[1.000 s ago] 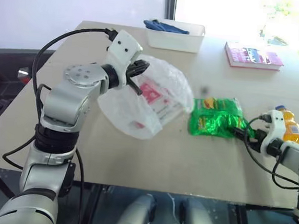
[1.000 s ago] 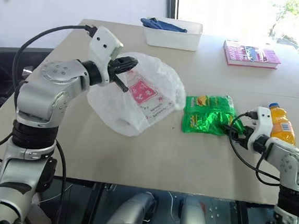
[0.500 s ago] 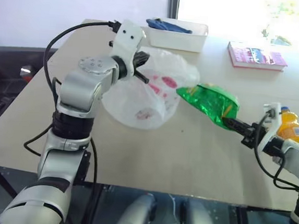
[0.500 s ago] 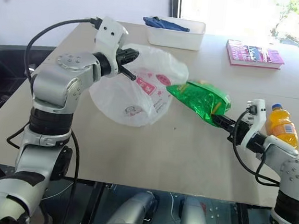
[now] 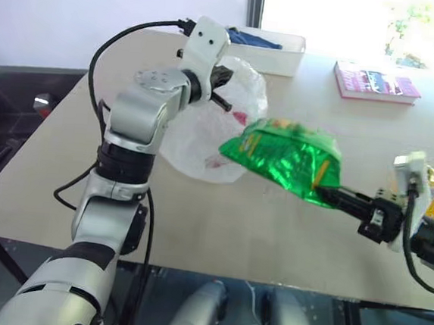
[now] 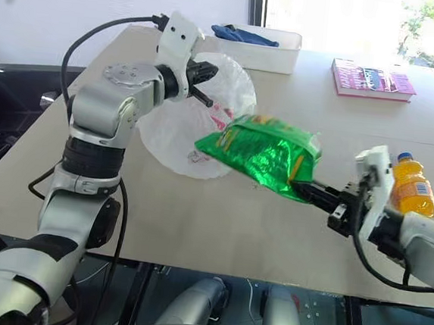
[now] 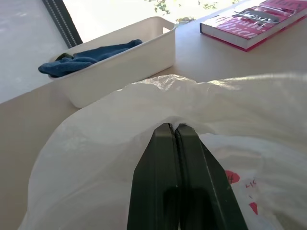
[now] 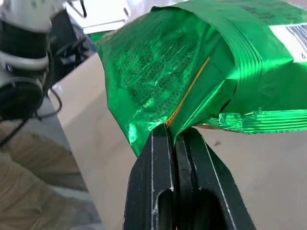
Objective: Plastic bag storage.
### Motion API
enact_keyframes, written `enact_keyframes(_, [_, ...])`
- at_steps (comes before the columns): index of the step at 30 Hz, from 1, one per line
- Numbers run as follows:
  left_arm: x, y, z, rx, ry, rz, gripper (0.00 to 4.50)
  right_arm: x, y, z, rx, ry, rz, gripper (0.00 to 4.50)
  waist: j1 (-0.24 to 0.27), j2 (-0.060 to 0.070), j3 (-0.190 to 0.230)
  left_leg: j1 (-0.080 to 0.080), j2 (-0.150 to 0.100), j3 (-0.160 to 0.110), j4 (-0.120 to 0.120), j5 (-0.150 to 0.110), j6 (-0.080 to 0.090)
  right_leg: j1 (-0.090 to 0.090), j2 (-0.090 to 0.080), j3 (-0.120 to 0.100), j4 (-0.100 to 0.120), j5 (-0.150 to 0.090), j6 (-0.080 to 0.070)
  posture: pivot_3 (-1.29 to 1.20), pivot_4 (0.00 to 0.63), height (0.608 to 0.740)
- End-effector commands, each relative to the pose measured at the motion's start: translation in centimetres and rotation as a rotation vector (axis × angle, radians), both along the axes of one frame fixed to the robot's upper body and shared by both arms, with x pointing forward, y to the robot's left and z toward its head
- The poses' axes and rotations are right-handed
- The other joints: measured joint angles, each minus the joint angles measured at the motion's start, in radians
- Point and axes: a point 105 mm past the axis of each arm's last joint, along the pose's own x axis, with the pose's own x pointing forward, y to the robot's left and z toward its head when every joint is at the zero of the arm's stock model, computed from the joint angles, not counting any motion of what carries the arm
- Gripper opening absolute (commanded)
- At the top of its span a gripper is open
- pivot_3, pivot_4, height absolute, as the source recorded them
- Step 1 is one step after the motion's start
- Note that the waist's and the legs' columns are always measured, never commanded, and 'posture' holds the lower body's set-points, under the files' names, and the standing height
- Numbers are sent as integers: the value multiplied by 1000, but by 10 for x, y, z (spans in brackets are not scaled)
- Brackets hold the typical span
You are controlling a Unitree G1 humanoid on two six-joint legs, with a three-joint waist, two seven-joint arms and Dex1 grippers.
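A: Nearest, the right gripper (image 6: 306,190): fingers clenched on a corner of the green snack packet (image 5: 286,155), which hangs clear of the table (image 5: 218,231)

B: Farther, the left gripper (image 5: 227,102): pinched tight on a gathered fold of the plastic bag (image 7: 96,158)

A: Its wrist view adds the white tray (image 7: 125,60) holding blue cloth (image 7: 81,60), and a red book (image 7: 249,24) beyond

B: The bag is translucent white, crinkled, red-printed, raised at the grip, its lower part resting mid-table behind the packet

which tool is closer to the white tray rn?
Left. The left tool, shut on the plastic bag, sits just in front of the white tray; the right tool, holding the green snack packet, is near the table's front edge.
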Motion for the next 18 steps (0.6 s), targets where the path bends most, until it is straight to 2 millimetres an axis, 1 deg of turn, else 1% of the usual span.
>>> enact_keyframes(1, [-3,0,18,9,-62,-14,0,-4,4,9,-3,-46,40,73,0,0,0,0,0,0,0,0,0,0,0,0,0,0,0,0,150,740])
enact_keyframes(5, [-6,-1,19,24,-68,-22,0,-9,6,14,-2,-60,90,73,1,0,0,0,0,0,0,0,0,0,0,0,0,0,0,0,150,740])
enact_keyframes(7, [-10,-4,18,32,-67,-55,0,-2,4,14,-4,-66,62,73,1,0,0,0,0,-1,0,0,0,0,0,-1,0,0,0,0,150,740])
enact_keyframes(11, [-5,7,18,59,-73,3,0,-11,9,22,14,-75,143,73,2,0,0,0,0,0,0,0,0,0,0,0,0,0,0,0,150,740])
enact_keyframes(16, [-4,8,27,51,-98,11,0,-19,11,12,-24,-49,194,73,2,-1,0,-2,0,-2,1,0,0,0,0,0,-1,0,0,0,150,740])
enact_keyframes(18, [-3,10,28,67,-110,24,0,-19,14,13,-6,-54,197,73,1,-1,0,-3,0,-2,2,0,0,-1,0,0,-1,0,0,0,150,740])
